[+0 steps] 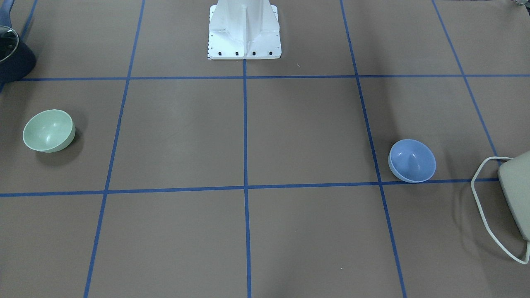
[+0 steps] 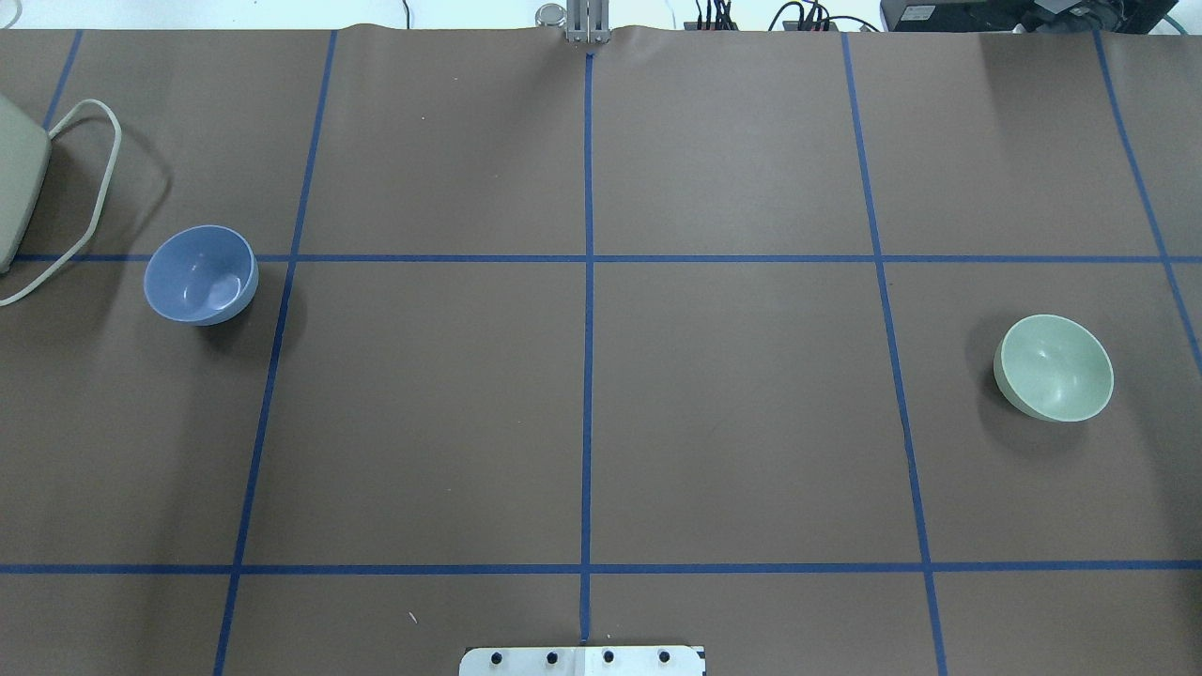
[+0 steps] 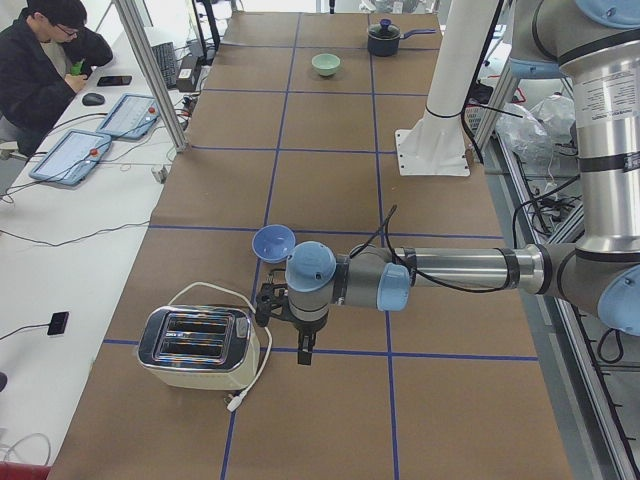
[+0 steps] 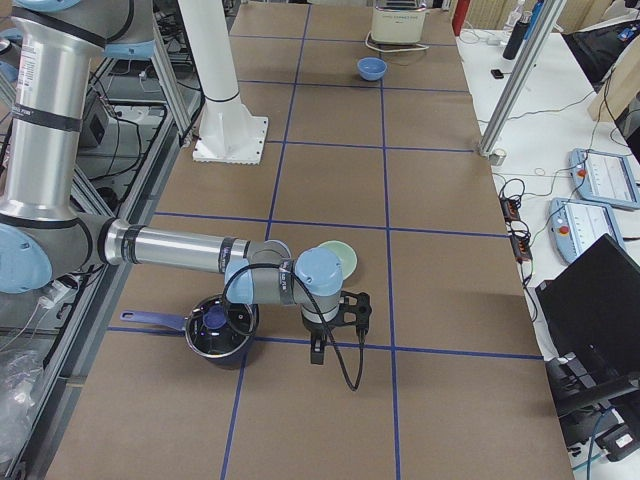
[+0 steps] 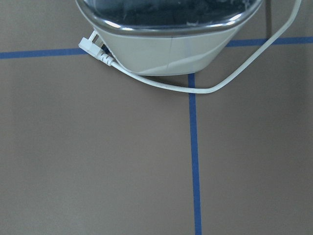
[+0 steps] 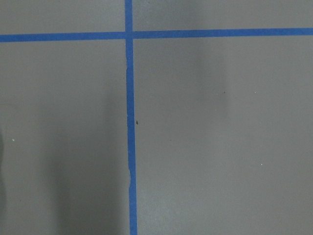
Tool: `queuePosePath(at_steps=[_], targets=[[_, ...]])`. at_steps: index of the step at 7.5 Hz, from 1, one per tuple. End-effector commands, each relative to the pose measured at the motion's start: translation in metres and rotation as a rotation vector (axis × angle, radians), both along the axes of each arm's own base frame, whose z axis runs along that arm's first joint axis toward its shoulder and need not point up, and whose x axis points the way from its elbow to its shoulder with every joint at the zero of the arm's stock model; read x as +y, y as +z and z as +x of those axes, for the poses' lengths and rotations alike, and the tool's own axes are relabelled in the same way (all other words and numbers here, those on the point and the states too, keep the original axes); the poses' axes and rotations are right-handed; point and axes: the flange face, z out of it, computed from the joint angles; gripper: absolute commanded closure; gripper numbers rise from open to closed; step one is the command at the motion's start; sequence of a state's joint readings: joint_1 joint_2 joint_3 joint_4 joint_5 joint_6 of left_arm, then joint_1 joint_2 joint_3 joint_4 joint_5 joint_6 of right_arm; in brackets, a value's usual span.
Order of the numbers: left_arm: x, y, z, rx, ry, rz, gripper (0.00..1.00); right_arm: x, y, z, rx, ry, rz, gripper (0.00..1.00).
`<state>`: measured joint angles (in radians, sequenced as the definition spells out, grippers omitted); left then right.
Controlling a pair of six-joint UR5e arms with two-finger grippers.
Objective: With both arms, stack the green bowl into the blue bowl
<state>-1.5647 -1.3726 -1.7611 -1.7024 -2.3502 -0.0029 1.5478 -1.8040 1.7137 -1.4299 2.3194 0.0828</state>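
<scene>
Green bowl point(image 2: 1054, 367) upright on table point(image 2: 732, 422), robot's right side; blue bowl point(image 2: 199, 274) well apart on left, near toaster point(image 3: 197, 347). Left gripper point(image 3: 290, 330) hangs beside toaster, right gripper point(image 4: 335, 325) beside dark pot point(image 4: 220, 330); finger opening can't be told for either.

A cream toaster point(image 3: 197, 347) with a chrome top sits at ten o'clock in the overhead view, its white cord point(image 5: 208, 91) looping beside it. A dark, lidded saucepan point(image 4: 218, 330) stands at ten o'clock in the front-facing view. Blue tape lines point(image 2: 588, 376) grid the brown table point(image 2: 732, 422).
</scene>
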Motion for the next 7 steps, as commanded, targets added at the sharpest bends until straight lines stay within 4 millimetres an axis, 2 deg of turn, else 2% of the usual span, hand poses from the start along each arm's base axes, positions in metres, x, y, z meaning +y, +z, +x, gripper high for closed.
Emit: queuePosePath(at_steps=[1, 2, 3, 4, 5, 6, 7], targets=[[-0.014, -0.025, 0.0, 0.003, -0.003, 0.144, 0.02, -0.008, -0.012, 0.0, 0.001, 0.0, 0.034, 0.0], [-0.02, -0.037, 0.0, 0.005, -0.003, 0.231, 0.01, -0.017, -0.021, 0.0, -0.002, 0.006, 0.109, 0.0], [-0.036, -0.059, 0.0, 0.004, -0.002, 0.382, 0.02, -0.023, -0.035, 0.0, -0.004, 0.008, 0.229, 0.0], [-0.048, -0.074, 0.001, 0.012, -0.004, 0.447, 0.02, -0.028, -0.049, 0.0, 0.004, 0.009, 0.342, 0.0], [-0.047, -0.086, 0.001, 0.013, -0.002, 0.482, 0.01, -0.042, -0.067, -0.004, -0.014, 0.01, 0.393, 0.0], [-0.046, -0.082, 0.001, 0.013, 0.0, 0.506, 0.01, -0.058, -0.083, -0.017, -0.035, -0.001, 0.408, 0.0], [-0.048, -0.087, 0.003, 0.017, -0.003, 0.522, 0.01, -0.079, -0.107, -0.044, -0.09, -0.043, 0.428, 0.0]])
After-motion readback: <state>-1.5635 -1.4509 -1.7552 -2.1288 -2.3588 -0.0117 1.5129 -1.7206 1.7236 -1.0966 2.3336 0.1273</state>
